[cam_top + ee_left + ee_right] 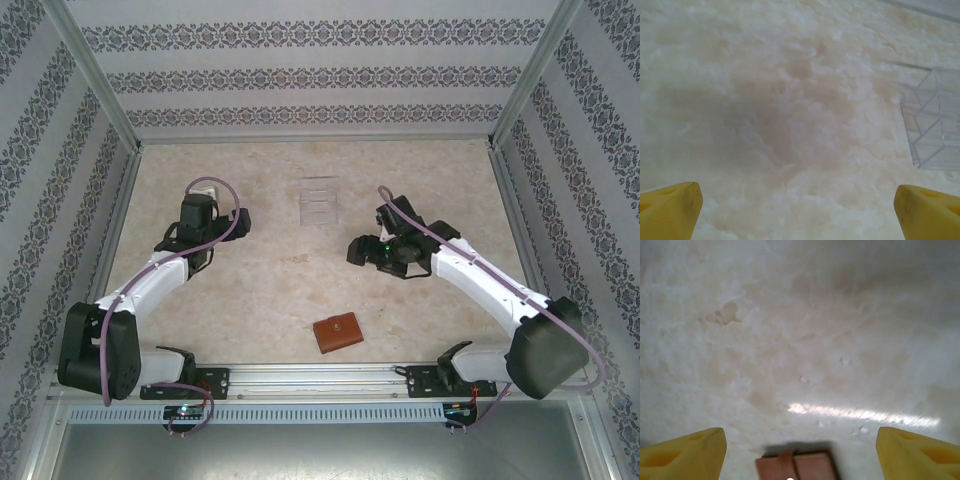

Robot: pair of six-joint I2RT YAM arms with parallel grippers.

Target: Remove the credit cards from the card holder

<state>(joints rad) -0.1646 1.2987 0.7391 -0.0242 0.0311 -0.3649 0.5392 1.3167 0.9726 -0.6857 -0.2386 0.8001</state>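
Your right pincer [800,442] is hovering spread wide, with the closed card holder [805,467] lying behind its tips, centred between them. Your left pincer [800,210] is gaping too, a clear tray [935,120] sitting to its right.

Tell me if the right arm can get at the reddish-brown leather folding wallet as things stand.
Probably yes: the reddish-brown leather folding wallet lies closed and alone on the bare table, near the open right gripper, with nothing between them.

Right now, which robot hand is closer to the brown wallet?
Right. The right gripper hangs just beyond the wallet. The left gripper is much farther off, beyond it and well to the left.
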